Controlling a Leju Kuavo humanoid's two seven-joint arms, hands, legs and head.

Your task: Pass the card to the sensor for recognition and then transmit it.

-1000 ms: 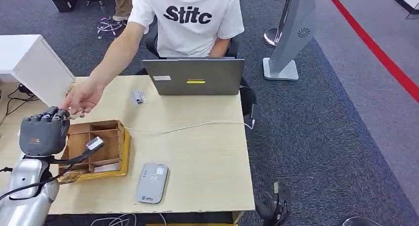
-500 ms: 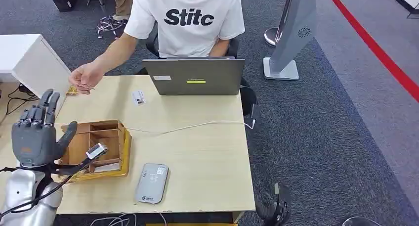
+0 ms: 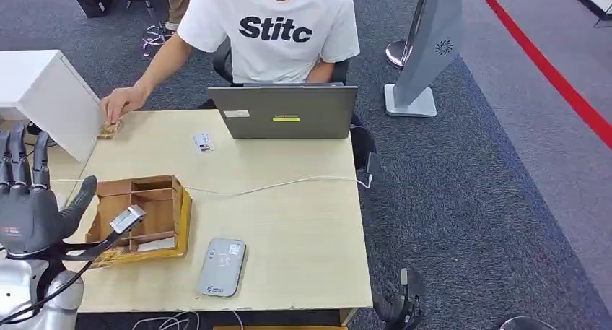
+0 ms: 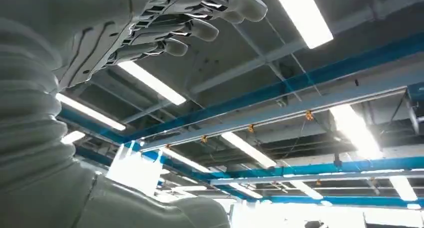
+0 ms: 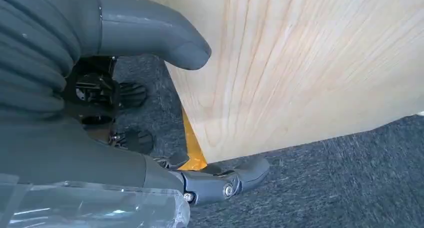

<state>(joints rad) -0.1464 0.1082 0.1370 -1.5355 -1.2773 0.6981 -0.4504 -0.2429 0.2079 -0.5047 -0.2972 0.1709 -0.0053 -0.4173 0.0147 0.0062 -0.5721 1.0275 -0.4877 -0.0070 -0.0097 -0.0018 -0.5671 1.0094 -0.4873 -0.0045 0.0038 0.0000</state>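
The left hand (image 3: 30,207) is raised with its fingers spread and nothing is held in it; the same splayed fingers are seen against the ceiling in the left wrist view. The right hand (image 5: 165,48) hangs by the near table edge, thumb and a dark finger apart, with nothing seen between them, so it is judged released.

The card (image 3: 108,130) is judged to be the small brownish item lying on the table (image 3: 289,222) well beyond the left hand, under the person's hand (image 3: 123,102). The hand-over thus appears done. The sensor (image 3: 221,267), taken to be the grey flat device, lies on the table to the right of the left hand, apart from it. The wooden box (image 3: 148,214) sits just beside that hand, between it and the sensor.

Whether recognition took place cannot be told. Little seems left beyond lowering the arm.
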